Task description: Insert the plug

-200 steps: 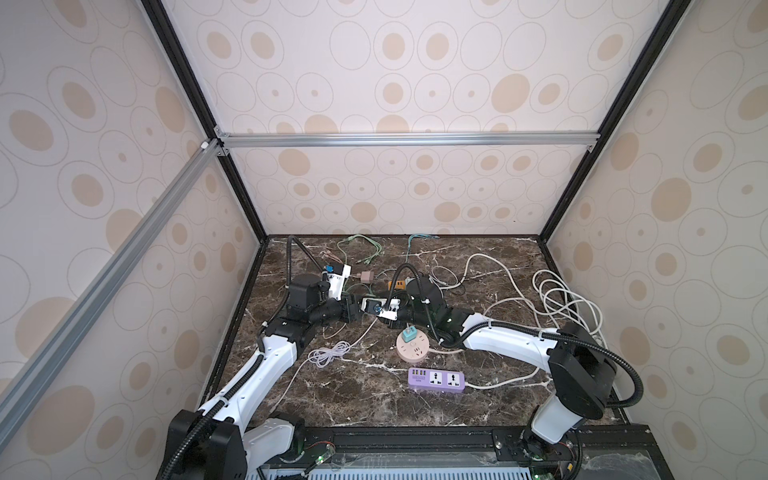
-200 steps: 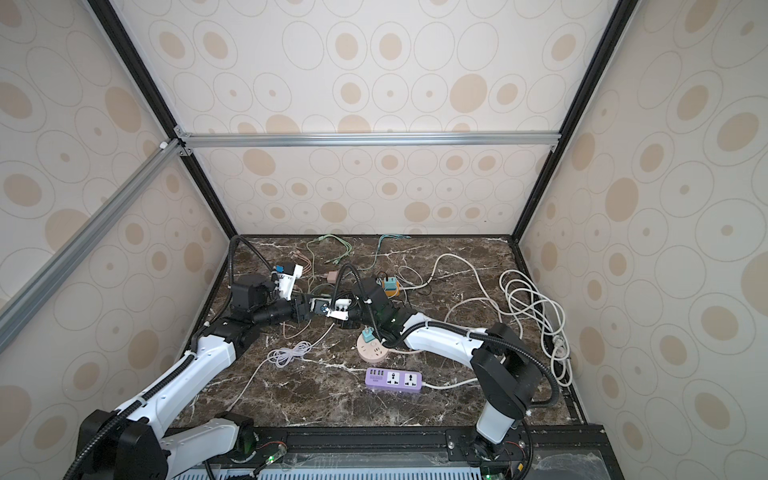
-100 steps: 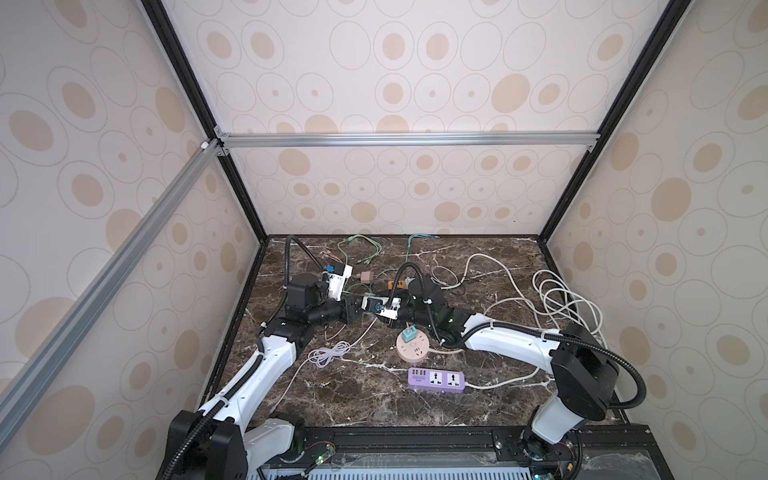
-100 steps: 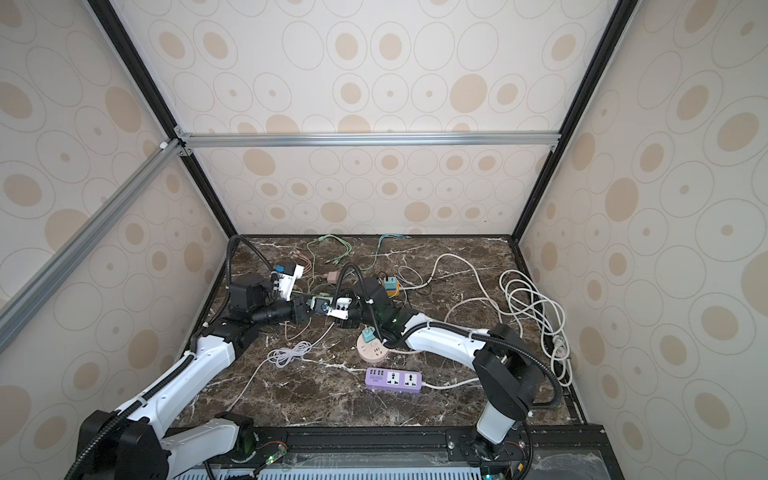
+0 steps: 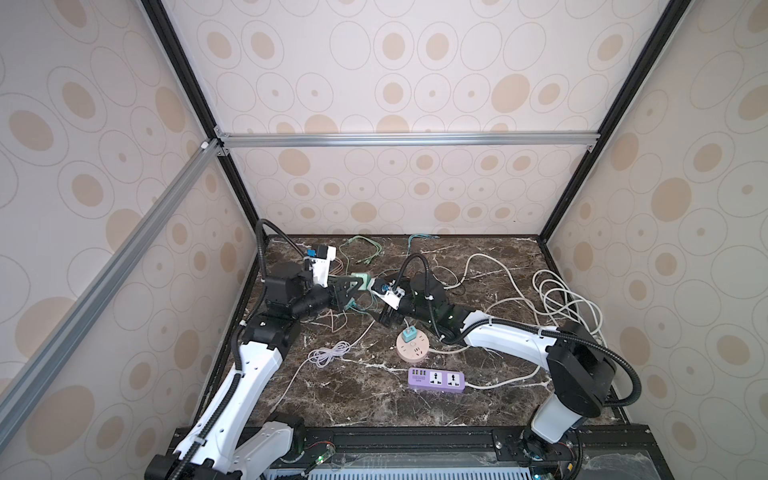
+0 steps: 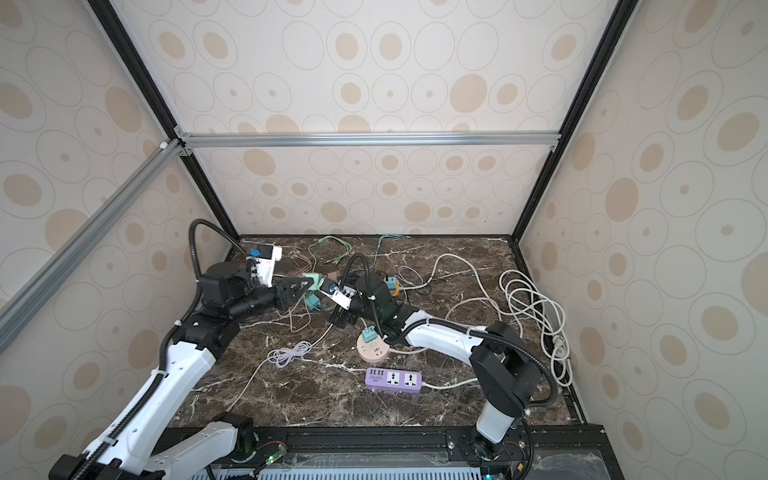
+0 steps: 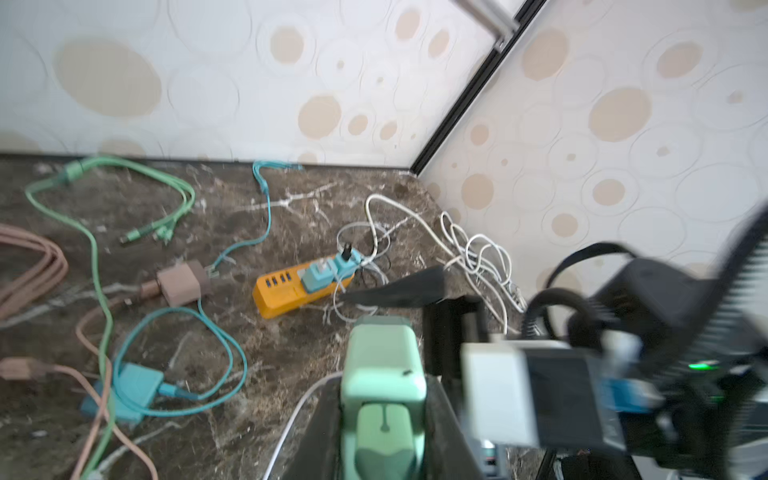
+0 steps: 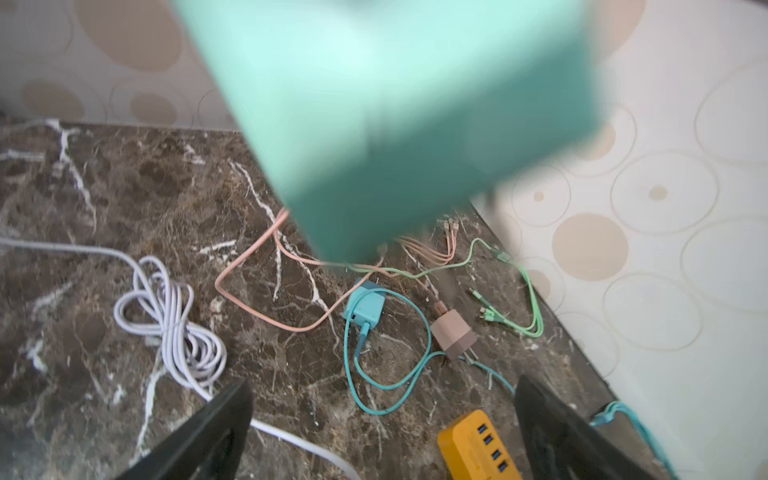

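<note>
The step in hand looks like the carry. The mint-green plug (image 5: 360,281) is off the surface (image 5: 353,399), held in the air at about 11 o'clock from its middle. The left gripper (image 7: 384,399) has it: in the left wrist view its jaws are closed on the plug's two flanks, and the body sticks out ahead of them. The right gripper (image 8: 384,384) hangs just beside the plug, at its 5 o'clock in both top views. Its jaws stand wide apart and hold nothing; the plug shows in the right wrist view as a blur beyond them, not between them.

Insertion is not yet done. The purple power strip (image 5: 436,380) lies flat, well apart from the plug at its 5 o'clock, with two free sockets facing up. The round pink hub (image 5: 411,345) lies between them and already carries a teal adapter (image 5: 410,332).

As I judge it, the left arm next needs to swing toward 5 o'clock, turn the prongs downward, line them up over a free socket and press straight in. I cannot tell which way the prongs face now. The right arm sits on that path, so it should clear away, or pin the strip against sliding.
</note>
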### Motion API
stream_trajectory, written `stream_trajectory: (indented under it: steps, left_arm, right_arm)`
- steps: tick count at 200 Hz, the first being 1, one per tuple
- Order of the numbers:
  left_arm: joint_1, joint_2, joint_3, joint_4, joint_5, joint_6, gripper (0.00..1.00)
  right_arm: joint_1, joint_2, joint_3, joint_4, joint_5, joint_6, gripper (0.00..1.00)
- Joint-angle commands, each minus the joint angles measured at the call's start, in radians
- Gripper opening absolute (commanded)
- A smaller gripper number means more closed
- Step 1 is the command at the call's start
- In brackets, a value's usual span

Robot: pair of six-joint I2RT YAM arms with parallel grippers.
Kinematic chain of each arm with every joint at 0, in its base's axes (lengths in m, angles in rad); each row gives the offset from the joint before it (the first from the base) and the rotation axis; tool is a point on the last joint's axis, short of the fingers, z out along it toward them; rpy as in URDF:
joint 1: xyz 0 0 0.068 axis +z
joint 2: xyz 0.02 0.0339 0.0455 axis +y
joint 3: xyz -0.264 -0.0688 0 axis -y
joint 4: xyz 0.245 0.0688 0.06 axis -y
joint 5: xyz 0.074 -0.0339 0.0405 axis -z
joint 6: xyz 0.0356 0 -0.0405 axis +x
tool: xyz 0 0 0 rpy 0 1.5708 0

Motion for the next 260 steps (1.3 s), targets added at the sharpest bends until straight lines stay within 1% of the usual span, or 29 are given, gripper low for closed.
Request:
stream_trajectory:
  steps: [1,9,22,29,37,48,57,72,81,95,108,122,138,145,162,188,194,199,203,204,205,206,207,214,224,234,238,246,260]
  left_arm:
    - [0.007,-0.032,0.138,-0.043,-0.024,-0.001,0.0]
    - [0.006,-0.03,0.171,-0.052,-0.023,0.0,0.0]
    - [0.006,-0.02,0.22,-0.067,-0.013,0.004,0.0]
    - [0.006,-0.012,0.245,-0.074,-0.011,0.005,0.0]
    - [0.006,-0.003,0.269,-0.078,-0.007,0.008,0.0]
    - [0.007,0.011,0.298,-0.078,-0.002,0.009,0.0]
    - [0.007,0.025,0.322,-0.077,-0.003,0.002,0.0]
    - [0.006,0.049,0.374,-0.074,0.009,-0.009,0.0]
    - [0.007,0.063,0.41,-0.075,0.016,-0.01,0.0]
    - [0.008,0.086,0.475,-0.092,0.02,-0.007,0.0]
    - [0.008,0.109,0.532,-0.113,0.033,-0.003,0.0]
    - [0.008,0.126,0.564,-0.122,0.048,-0.002,0.0]
    - [0.008,0.133,0.566,-0.122,0.047,0.001,0.0]
    - [0.008,0.134,0.563,-0.122,0.043,0.001,0.0]
    - [0.008,0.136,0.556,-0.119,0.037,0.0,0.0]
    - [0.008,0.141,0.558,-0.129,0.035,0.006,0.0]
    - [0.008,0.142,0.561,-0.134,0.03,0.01,0.0]
    - [0.008,0.142,0.561,-0.139,0.024,0.014,0.0]
    - [0.008,0.141,0.562,-0.144,0.017,0.017,0.0]
    - [0.008,0.14,0.562,-0.145,0.016,0.019,0.0]
    - [0.009,0.14,0.563,-0.148,0.014,0.021,0.0]
    - [0.008,0.14,0.564,-0.15,0.011,0.023,0.0]
    - [0.008,0.14,0.564,-0.151,0.01,0.025,0.0]
    - [0.009,0.137,0.571,-0.172,-0.011,0.042,0.0]
    - [0.01,0.137,0.606,-0.236,-0.073,0.092,0.0]
    - [0.014,0.139,0.676,-0.33,-0.177,0.163,0.0]
    - [0.015,0.139,0.707,-0.365,-0.249,0.187,0.0]
    - [0.017,0.137,0.767,-0.419,-0.355,0.226,0.0]
    - [0.017,0.123,0.872,-0.462,-0.493,0.267,0.0]
  right_arm:
    - [-0.004,0.082,0.062,0.036,0.051,0.297,0.99]
    - [-0.004,0.111,0.103,-0.001,0.064,0.354,0.98]
    - [-0.006,0.157,0.166,-0.051,0.034,0.418,0.99]
    - [-0.006,0.176,0.194,-0.072,-0.008,0.436,1.0]
    - [-0.007,0.191,0.212,-0.078,-0.074,0.442,0.98]
    - [-0.005,0.197,0.204,-0.034,-0.164,0.431,0.94]
    - [-0.005,0.193,0.172,0.045,-0.22,0.423,0.92]
    - [-0.004,0.174,0.103,0.19,-0.276,0.389,0.91]
    - [-0.005,0.164,0.082,0.231,-0.275,0.376,0.9]
    - [-0.005,0.156,0.081,0.212,-0.284,0.344,0.9]
    - [-0.005,0.165,0.093,0.193,-0.291,0.342,0.9]
    - [-0.004,0.19,0.117,0.186,-0.315,0.361,0.89]
    - [0.002,0.233,0.14,0.23,-0.339,0.412,0.88]
    - [0.01,0.255,0.154,0.245,-0.31,0.431,0.88]
    - [0.027,0.317,0.203,0.232,-0.181,0.463,0.86]
    - [0.032,0.4,0.284,0.248,-0.209,0.529,0.81]
    - [0.036,0.413,0.299,0.245,-0.201,0.537,0.78]
    - [0.041,0.423,0.307,0.243,-0.175,0.537,0.71]
    - [0.046,0.427,0.312,0.243,-0.144,0.537,0.63]
    - [0.047,0.429,0.312,0.242,-0.137,0.537,0.59]
    - [0.047,0.43,0.313,0.242,-0.13,0.537,0.59]
    - [0.049,0.43,0.314,0.242,-0.124,0.538,0.57]
    - [0.05,0.431,0.314,0.242,-0.121,0.538,0.51]
    - [0.048,0.433,0.317,0.243,-0.086,0.546,0.36]
    - [0.041,0.423,0.317,0.237,-0.048,0.549,0.21]
    - [0.025,0.41,0.325,0.214,-0.034,0.557,0.12]
    - [0.017,0.406,0.332,0.195,-0.026,0.565,0.09]
    - [-0.005,0.405,0.358,0.149,-0.011,0.581,0.04]
    - [-0.043,0.422,0.424,0.046,0.039,0.616,0.0]
